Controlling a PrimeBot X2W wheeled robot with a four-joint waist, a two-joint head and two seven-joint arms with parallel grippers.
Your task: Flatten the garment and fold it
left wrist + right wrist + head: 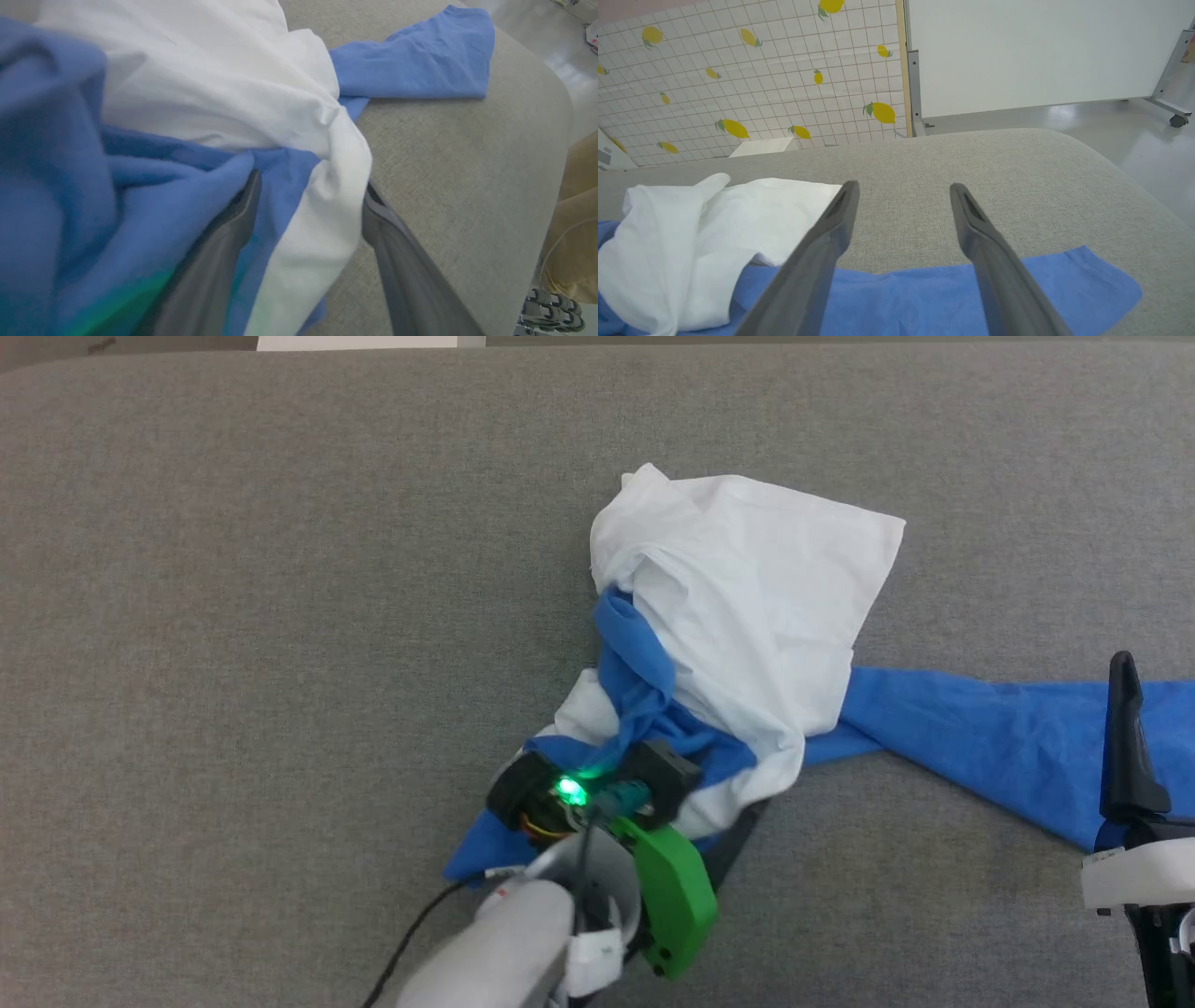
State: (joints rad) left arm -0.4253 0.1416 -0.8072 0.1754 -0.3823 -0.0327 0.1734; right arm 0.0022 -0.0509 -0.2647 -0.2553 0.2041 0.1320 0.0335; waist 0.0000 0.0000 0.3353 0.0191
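Note:
The garment (747, 597) lies bunched in a heap on the grey table, white body on top, blue folds below. One blue sleeve (980, 737) stretches flat to the right. My left gripper (644, 784) is pushed into the heap's near edge. In the left wrist view, my left gripper (310, 186) has its jaws spread wide, and blue and white cloth (299, 224) lies loose between them. My right gripper (1130, 747) hovers at the far right over the sleeve's end. Seen from the right wrist, the right gripper (903, 186) is open above the blue sleeve (924, 294), holding nothing.
The grey padded table (280, 616) stretches wide to the left and back. Its rounded right edge (556, 93) drops to a glossy floor. A white box (761, 147) stands behind the table, by a lemon-print wall (738, 70). A person's shoe (551, 308) shows off the table.

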